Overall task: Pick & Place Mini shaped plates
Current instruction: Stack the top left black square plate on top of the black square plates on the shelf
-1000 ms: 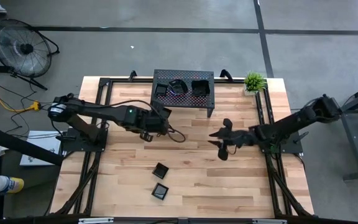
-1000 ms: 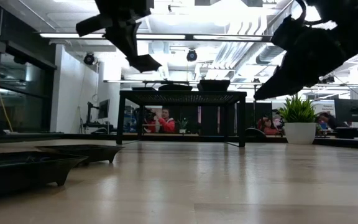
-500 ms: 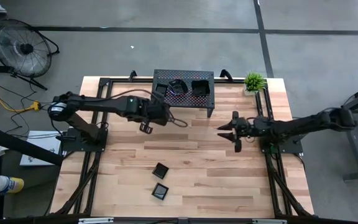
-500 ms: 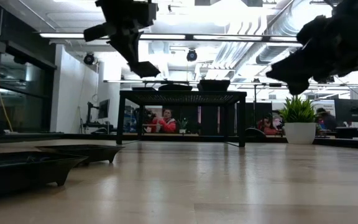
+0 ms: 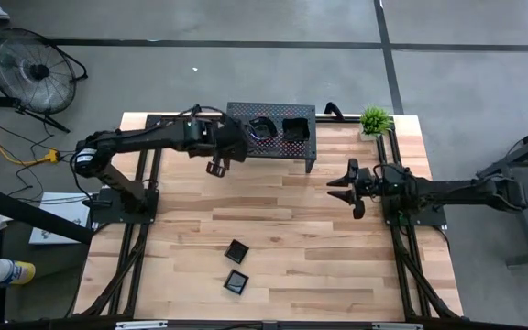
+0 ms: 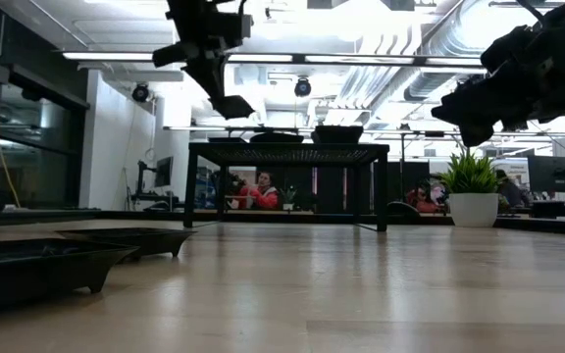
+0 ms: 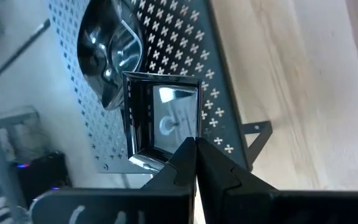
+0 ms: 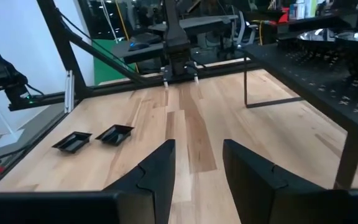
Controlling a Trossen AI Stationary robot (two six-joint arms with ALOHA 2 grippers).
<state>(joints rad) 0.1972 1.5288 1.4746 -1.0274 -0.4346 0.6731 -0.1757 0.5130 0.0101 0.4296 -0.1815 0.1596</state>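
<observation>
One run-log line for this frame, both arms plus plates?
left gripper: shut, empty, by rack | right gripper: open, empty, table's right | plates: two on table, others on rack

Left gripper (image 5: 216, 169) closed, arm extended; right gripper (image 5: 348, 191) open, arm drawn back, raised above the table

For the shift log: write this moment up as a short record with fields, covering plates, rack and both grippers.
plates on table: two mini shaped plates, near the front edge
rack: black perforated rack at the table's back, holding at least three plates
left gripper: shut, empty, in the air at the rack's left end
right gripper: open, empty, above the table's right side
plant: small potted plant, back right corner
</observation>
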